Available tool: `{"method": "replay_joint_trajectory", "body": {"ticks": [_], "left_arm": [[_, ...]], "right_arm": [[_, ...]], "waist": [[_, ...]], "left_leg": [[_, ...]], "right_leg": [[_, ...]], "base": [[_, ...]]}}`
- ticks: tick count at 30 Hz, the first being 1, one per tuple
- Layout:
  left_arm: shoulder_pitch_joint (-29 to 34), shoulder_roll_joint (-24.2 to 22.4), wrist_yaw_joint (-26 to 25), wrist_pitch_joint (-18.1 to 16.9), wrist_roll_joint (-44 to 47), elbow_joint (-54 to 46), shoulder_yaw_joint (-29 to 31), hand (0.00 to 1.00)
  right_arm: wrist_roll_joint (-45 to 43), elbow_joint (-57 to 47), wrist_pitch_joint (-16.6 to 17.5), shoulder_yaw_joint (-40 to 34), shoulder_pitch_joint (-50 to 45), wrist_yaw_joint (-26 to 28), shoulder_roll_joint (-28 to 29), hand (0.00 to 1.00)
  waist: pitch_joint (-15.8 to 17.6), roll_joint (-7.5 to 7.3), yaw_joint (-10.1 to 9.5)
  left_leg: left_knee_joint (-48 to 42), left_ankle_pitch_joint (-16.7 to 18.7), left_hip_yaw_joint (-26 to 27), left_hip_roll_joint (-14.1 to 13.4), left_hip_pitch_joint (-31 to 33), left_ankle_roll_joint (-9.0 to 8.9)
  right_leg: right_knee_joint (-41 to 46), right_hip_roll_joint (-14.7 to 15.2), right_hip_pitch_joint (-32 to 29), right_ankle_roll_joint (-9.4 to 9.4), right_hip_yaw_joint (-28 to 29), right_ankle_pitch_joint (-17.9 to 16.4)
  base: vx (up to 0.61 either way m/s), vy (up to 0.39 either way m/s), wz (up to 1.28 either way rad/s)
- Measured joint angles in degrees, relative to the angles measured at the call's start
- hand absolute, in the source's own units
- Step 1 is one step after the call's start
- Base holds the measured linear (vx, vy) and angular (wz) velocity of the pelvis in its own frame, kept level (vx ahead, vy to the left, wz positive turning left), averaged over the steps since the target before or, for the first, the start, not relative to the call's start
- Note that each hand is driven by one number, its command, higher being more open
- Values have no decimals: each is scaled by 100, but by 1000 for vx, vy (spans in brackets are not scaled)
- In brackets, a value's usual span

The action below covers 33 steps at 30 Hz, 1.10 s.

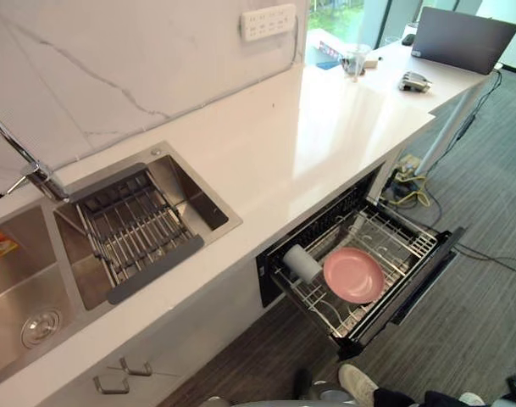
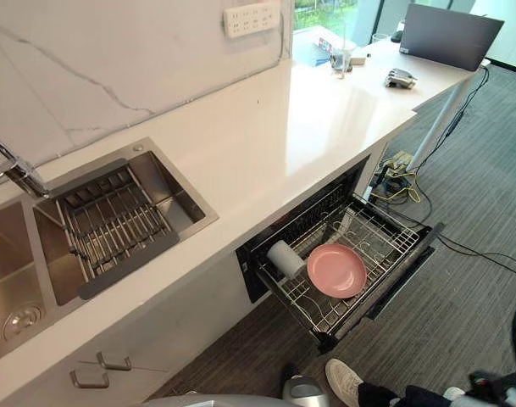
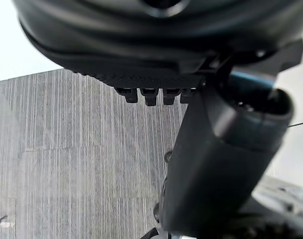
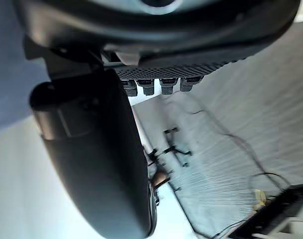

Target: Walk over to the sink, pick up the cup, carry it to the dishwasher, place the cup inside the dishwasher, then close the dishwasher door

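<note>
With left hand and right hand slack and empty, push the dishwasher drawer squarely, or the cup may strike the pink plate.

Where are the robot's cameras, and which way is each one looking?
Left eye view: on the head, looking down at the counter, sink and open dishwasher.
Right eye view: beside it on the head, looking down; both share the cup lying beside the pink plate in the dishwasher.
Left wrist view: on the left wrist, facing the floor past the open left robot hand.
Right wrist view: on the right wrist, facing the floor past the open right robot hand.
</note>
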<state>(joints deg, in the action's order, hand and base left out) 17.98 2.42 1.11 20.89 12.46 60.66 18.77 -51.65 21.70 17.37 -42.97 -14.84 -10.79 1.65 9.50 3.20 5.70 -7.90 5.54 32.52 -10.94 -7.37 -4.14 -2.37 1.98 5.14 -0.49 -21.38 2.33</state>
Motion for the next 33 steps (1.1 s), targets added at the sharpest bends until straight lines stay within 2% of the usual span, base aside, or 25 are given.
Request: {"method": "replay_joint_trajectory", "body": {"ticks": [1, 3, 4, 5, 7, 9, 10, 15, 19, 23, 25, 28, 29, 31, 33], "left_arm": [[10, -31, -28, -7, 0, -18, -9, 100], [27, -77, -97, -21, -1, -55, -10, 100], [24, -82, -116, -25, -5, -77, -11, 100], [23, -86, -135, -10, -15, -183, -16, 100], [31, -99, -141, -2, -13, -255, -11, 100], [94, -129, -141, 21, -10, -368, -7, 100], [160, -143, -138, 25, -11, -474, -5, 100], [253, -163, -98, 54, -51, -651, -7, 100], [252, -126, 30, 20, -75, -660, -19, 100], [235, -133, 184, -16, -75, -637, -67, 100], [168, -169, 308, -68, -132, -601, -71, 100], [76, -171, 395, -106, -205, -600, -120, 100], [-55, -171, 417, -109, -234, -609, -137, 100], [-184, -184, 414, -145, -173, -651, -137, 100], [-224, -206, 394, -237, -32, -676, -135, 100]], "right_arm": [[-2, 45, -1, 486, -127, 95, 306, 100], [12, 169, -205, 1396, -247, 424, 209, 100], [15, 161, -209, 1617, -250, 555, 206, 100], [13, 121, -212, 2012, -248, 941, 200, 100], [-54, 110, -137, 2052, -343, 1125, 199, 100], [-319, 211, -104, 1998, -429, 1400, 202, 100], [-471, 274, -57, 1984, -429, 1459, 199, 100], [-910, 754, -108, 1985, -238, 1833, -91, 100], [-891, 1081, -192, 2026, 183, 1807, -376, 100], [-891, 1404, -397, 2081, 926, 1636, -656, 100], [-896, 1593, -568, 2085, 1441, 1558, -923, 100], [-902, 1639, -789, 2096, 2079, 1358, -1180, 100], [-903, 1639, -881, 2145, 2527, 1219, -1336, 100], [-978, 1638, -920, 2260, 2974, 1148, -1459, 100], [-1001, 1453, -915, 2424, 2988, 1196, -1387, 100]], "waist": [[-17, 31, -14], [-30, 81, -66], [-29, 90, -92], [-27, 91, -183], [-24, 86, -284], [-10, 83, -296], [-11, 93, -308], [-15, 89, -433], [-14, 89, -615], [19, 154, -708], [106, 306, -878], [241, 470, -939], [392, 569, -969], [552, 644, -978], [634, 658, -967]], "left_leg": [[75, 42, 2, 10, -18, 42], [117, 56, 5, 23, -22, 36], [126, 56, 8, 23, -22, 37], [142, 55, 17, 14, -20, 39], [164, 40, 72, -4, 23, 61], [186, -6, 110, -20, 85, 74], [225, -149, 101, -33, 81, 62], [347, -299, -192, 140, 44, 115], [392, -453, -602, 271, 82, 147], [385, -618, -936, 343, 270, 149], [356, -723, -1068, 347, 366, 135], [303, -818, -1236, 322, 591, 137], [247, -921, -1261, 311, 783, 129], [255, -1100, -1283, 325, 993, 143], [318, -1254, -1258, 336, 1116, 161]], "right_leg": [[-5, -2, 10, -28, -39, -18], [-4, 16, 26, -22, -101, -8], [-7, 25, 36, -19, -133, -5], [-54, 51, 102, -4, -269, 5], [-63, 120, 140, 48, -536, -4], [-22, 205, 165, 118, -821, -59], [74, 245, 178, 151, -944, -130], [378, 453, 214, 222, -1196, -273], [384, 542, 303, 309, -1426, -328], [314, 547, 296, 281, -1662, -327], [307, 547, 276, 256, -1752, -321], [378, 554, 100, 187, -1827, -324], [504, 595, -104, 119, -1827, -337], [731, 681, -404, 29, -1832, -394], [946, 753, -634, -24, -1824, -462]], "base": [[-5, 36, 6], [-4, 39, 11], [13, 62, 34], [24, 55, 43], [41, 65, 75], [82, 121, 80], [84, 121, 55], [56, 90, 31], [10, 37, 31], [-42, -3, 33], [-59, -7, 21], [-73, -5, 17], [-75, 3, 1], [-70, -10, 2], [-54, -26, -1]]}}
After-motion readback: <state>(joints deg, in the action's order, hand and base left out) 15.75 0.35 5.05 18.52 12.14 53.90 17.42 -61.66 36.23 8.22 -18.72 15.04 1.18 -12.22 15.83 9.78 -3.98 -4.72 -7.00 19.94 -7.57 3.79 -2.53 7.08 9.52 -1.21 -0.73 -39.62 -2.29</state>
